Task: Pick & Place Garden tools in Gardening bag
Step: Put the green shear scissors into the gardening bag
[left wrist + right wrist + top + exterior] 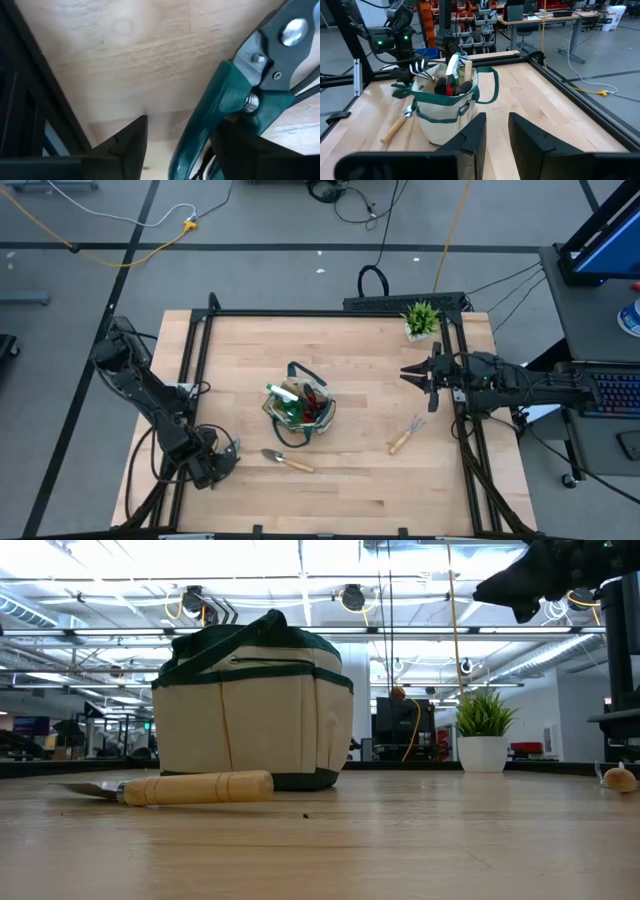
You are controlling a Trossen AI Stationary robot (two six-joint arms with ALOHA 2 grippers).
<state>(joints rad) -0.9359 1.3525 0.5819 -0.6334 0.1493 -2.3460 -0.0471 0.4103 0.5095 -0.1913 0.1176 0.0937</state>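
Two tools lie loose on the counter (350, 480): a wooden-handled trowel (286, 460) just near-left of the gardening bag (300, 408), and a wooden-handled hand fork (406, 436) to the right of the bag, well apart from it. The bag stands upright near the middle of the counter, and already holds several things; in the right wrist view a white-topped bottle (452, 65), something red (450, 90) and a wooden handle (468, 70) stick out of its open top. The left pincer (228, 455) is low at the near-left corner of the counter, just left of the trowel blade. Its fingers (125, 145) stand on both sides of the green-handled pruners (225, 100), which lie between them above the wood; I cannot tell if the fingers press on the handles or are only around them. The right pincer (408, 374) hangs above the far-right part of the counter, near a small potted plant (421, 319), with its fingers narrow and empty, pointing toward the bag.
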